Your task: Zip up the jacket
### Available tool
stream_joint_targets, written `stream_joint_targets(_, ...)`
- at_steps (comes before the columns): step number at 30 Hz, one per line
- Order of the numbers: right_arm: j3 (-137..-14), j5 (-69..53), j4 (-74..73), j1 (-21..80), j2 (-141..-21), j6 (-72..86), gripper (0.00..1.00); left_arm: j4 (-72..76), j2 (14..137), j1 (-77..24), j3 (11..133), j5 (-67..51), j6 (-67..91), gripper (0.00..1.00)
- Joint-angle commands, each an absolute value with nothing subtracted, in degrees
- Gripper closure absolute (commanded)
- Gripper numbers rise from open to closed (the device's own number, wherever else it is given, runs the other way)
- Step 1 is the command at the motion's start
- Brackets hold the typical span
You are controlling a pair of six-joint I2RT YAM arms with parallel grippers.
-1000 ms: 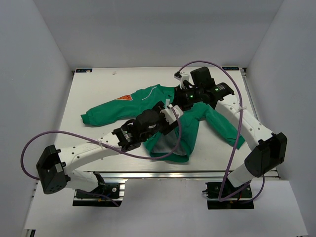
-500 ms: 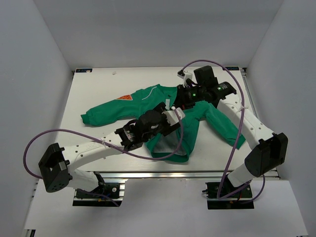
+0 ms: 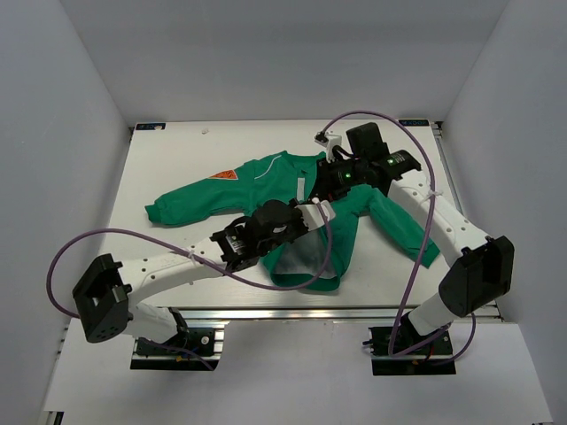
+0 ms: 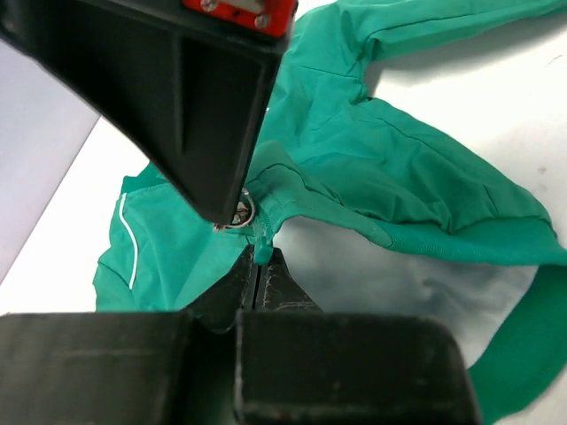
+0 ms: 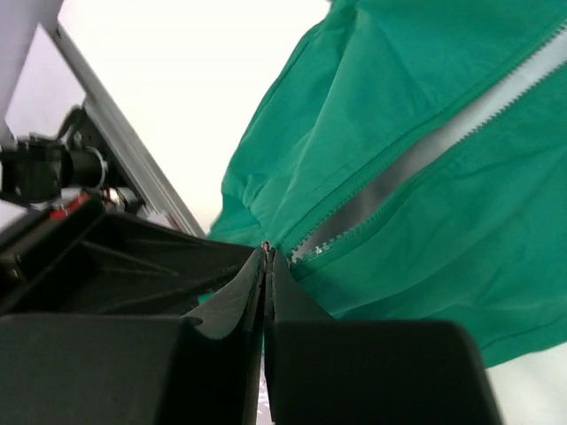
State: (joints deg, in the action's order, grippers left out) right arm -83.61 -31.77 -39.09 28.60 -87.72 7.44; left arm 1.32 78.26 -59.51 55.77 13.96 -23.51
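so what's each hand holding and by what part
Both hold the jacket: left hand pinches the green tab at the zipper ring; right hand, where the teeth meet.

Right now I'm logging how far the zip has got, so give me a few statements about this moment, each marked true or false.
1. The jacket is zipped all the way up. False: in the right wrist view the zip gapes, its tooth rows standing apart.
2. The right gripper is shut at the point where the zip's two sides meet. True.
3. The left gripper hangs open over bare table. False: it is shut on the jacket's green fabric, beside a metal ring.
4. The orange sleeve patch lies to the robot's left of both grippers. True.
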Motion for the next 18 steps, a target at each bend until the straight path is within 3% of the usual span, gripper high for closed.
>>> stream_joint_targets(1, -82.4, -28.5, -36.9, 28.5, -88.5, -2.4, 1.0, 5.3, 72.4, -59.9, 53.9, 10.7, -22.9, 1.0)
stream_joint_targets(8, -81.0, -20.1, -32.2, 28.6, -89.6, -9.7, 1.0, 3.8, 69.3, -59.9, 51.5, 10.1, -19.5, 1.0)
stream_joint_targets(14, -75.9, -5.6, -22.3, 30.1, -88.6, -7.4, 1.0, 1.1, 68.5, -59.9, 53.1, 10.4, -19.0, 1.0)
stream_joint_targets(18, -75.7, -4.1, -17.3, 30.1, -90.6, -5.4, 1.0, -1.5, 67.2, -59.9, 54.9, 11.0, -19.2, 1.0)
